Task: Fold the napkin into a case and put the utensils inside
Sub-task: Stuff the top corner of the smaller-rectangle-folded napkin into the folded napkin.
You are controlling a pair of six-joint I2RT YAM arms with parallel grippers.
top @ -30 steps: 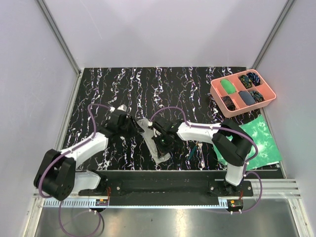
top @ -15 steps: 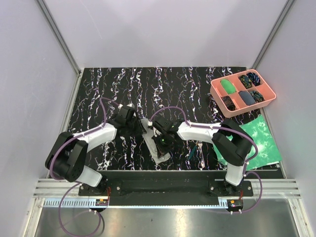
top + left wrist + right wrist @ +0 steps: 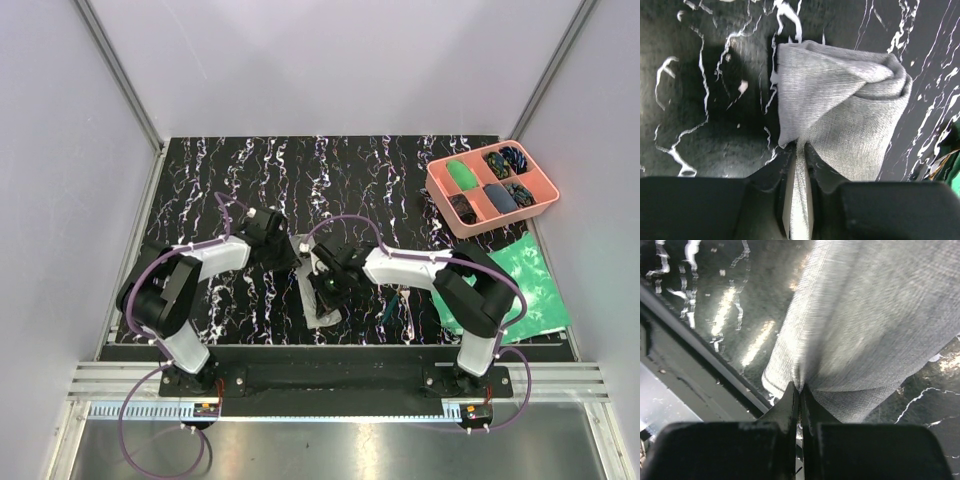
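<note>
Black marbled table [image 3: 200, 170] bears napkin [image 3: 320, 316], utensils [image 3: 402, 298], tray [image 3: 437, 198], green sheet [image 3: 530, 285].

The napkin [image 3: 840, 110] is plain light grey. The bench [image 3: 250, 170] is black with wiggly white streaks, like marble. The tray [image 3: 510, 214] is pink. The sheet [image 3: 535, 280] is green with white blotches. The cables [image 3: 345, 218] are purple.

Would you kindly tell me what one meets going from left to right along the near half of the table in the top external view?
left pincer → napkin → utensils → green-and-white sheet
</note>
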